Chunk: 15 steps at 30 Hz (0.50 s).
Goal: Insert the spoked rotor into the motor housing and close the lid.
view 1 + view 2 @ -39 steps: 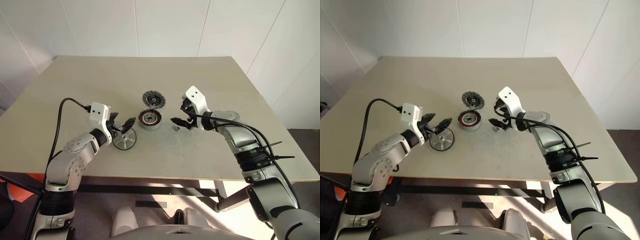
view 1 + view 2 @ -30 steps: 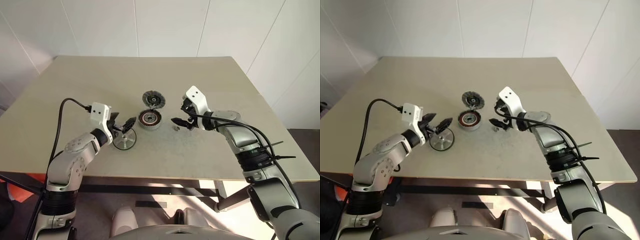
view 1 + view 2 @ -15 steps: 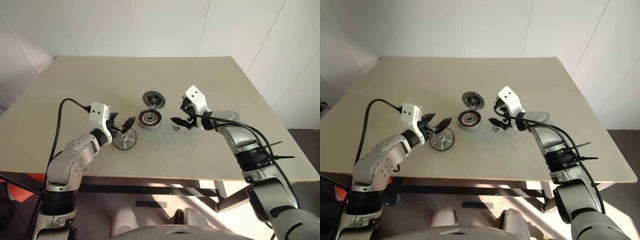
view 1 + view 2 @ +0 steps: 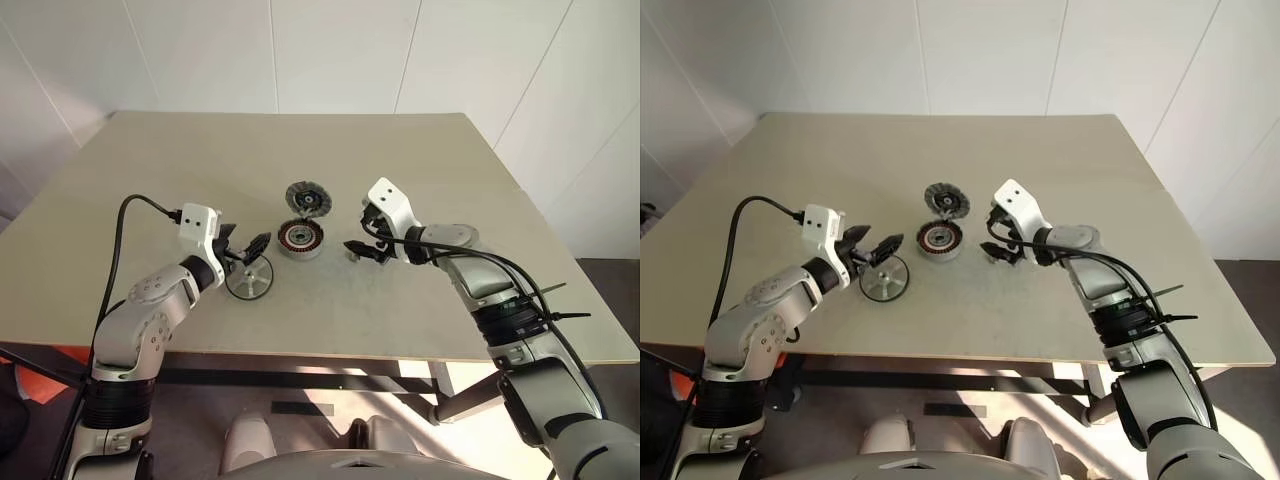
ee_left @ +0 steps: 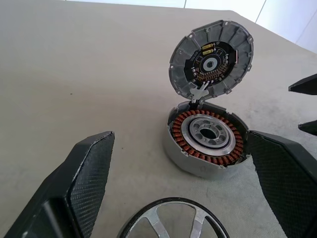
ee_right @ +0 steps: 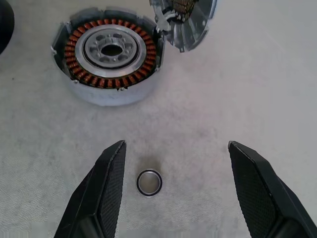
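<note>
The motor housing (image 4: 298, 239), a silver puck with copper windings, sits mid-table. Its grey lid (image 4: 306, 197) stands upright, hinged open at the puck's far edge. The spoked rotor (image 4: 249, 279) lies flat on the table, nearer and to the left of the housing. My left gripper (image 4: 246, 246) hovers open just above the rotor, pointing at the housing (image 5: 207, 139). To the right of the housing, my right gripper (image 6: 176, 148) is open and angled down at the table, nothing between its fingers (image 6: 111, 183).
A small dark ring (image 6: 149, 182) lies on the table right of the housing, under the right gripper. The beige table (image 4: 400, 300) has wide bare room all round. A black cable (image 4: 130, 215) loops off the left wrist.
The right gripper has tipped slightly downward over the small ring. The left arm and the parts are where they were.
</note>
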### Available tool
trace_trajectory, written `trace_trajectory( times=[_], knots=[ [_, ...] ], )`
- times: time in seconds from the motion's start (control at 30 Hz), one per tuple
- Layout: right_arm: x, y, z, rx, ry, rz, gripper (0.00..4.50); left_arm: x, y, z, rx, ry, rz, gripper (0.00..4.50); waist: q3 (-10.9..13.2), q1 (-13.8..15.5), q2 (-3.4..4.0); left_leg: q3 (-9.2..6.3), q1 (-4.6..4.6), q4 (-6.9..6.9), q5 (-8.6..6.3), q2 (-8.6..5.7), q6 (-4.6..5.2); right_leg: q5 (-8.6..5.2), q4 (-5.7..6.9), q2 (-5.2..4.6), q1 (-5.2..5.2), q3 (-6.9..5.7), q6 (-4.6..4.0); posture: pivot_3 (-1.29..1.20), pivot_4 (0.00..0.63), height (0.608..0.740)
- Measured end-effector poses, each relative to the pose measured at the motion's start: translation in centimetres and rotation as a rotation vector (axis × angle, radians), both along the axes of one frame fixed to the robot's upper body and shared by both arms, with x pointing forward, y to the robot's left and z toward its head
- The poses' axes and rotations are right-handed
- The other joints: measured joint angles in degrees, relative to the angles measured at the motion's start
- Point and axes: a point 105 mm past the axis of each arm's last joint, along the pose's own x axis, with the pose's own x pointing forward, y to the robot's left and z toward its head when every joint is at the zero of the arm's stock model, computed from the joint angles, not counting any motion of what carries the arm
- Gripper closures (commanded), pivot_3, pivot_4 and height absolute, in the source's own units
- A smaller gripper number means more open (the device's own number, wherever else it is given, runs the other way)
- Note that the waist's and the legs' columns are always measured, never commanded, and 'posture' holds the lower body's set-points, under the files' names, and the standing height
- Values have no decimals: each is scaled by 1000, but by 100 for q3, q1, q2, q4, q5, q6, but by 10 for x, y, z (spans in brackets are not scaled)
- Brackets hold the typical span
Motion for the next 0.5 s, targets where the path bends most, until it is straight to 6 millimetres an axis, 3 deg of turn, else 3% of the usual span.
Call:
trace_trajectory(
  times=[0.5],
  knots=[
    [-11, 10, -26, -9, 75, 20, 810, -1, -2, -1, -2, 4, -4, 9, 0, -6, 0, 0, 2, 0, 0, 0, 0, 0, 1, 0, 0, 1, 0, 0, 0, 740]
  ],
)
